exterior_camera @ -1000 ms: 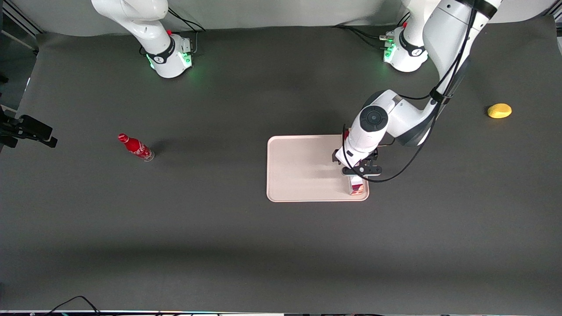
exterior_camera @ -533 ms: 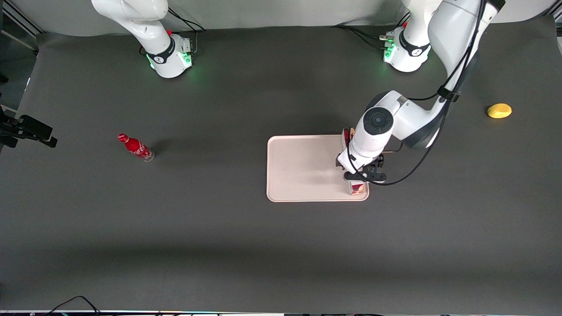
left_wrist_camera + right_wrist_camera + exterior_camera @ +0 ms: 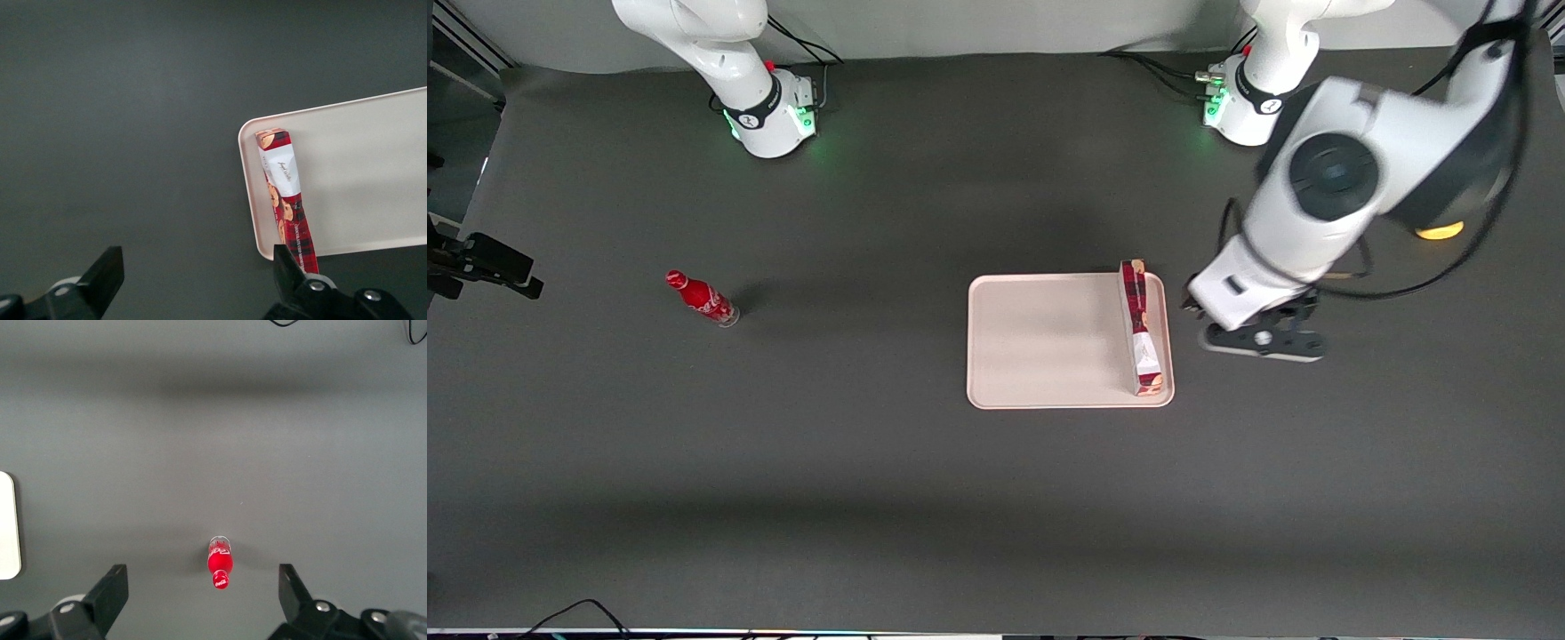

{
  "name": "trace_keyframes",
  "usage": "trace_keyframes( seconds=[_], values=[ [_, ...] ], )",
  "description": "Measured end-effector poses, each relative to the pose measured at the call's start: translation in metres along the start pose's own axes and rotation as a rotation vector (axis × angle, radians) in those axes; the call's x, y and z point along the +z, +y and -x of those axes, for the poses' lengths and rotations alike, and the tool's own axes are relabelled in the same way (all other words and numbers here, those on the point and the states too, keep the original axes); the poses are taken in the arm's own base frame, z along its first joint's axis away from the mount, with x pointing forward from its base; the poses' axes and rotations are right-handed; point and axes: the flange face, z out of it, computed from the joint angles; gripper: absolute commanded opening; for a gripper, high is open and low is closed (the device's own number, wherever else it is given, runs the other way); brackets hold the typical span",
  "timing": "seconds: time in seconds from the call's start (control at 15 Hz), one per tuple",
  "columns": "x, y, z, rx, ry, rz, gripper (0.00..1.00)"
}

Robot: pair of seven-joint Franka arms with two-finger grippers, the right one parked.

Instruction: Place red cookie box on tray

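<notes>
Gripper (image 3: pixel 1261 341) hovers beside tray (image 3: pixel 1040 342) — fingers spread (empty).

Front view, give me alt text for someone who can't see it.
The red cookie box lies on the tray, along its edge toward the working arm's end. The hand hangs open and empty above the dark table beside the tray. A small red bottle stands toward the parked arm's end.
</notes>
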Motion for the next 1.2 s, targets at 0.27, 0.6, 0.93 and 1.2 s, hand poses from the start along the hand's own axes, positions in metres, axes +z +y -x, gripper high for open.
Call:
trace_keyframes(
  seconds=[0.27,0.6,0.93,1.2],
  values=[
    [-0.069,-0.097,0.011,-0.037,0.047,0.013,1.00],
    [-0.085,-0.190,0.029,-0.107,0.061,0.040,1.00],
    [-0.070,-0.203,0.029,-0.124,0.043,0.086,1.00],
    [-0.055,-0.197,0.028,-0.119,0.043,0.101,1.00]
  ],
)
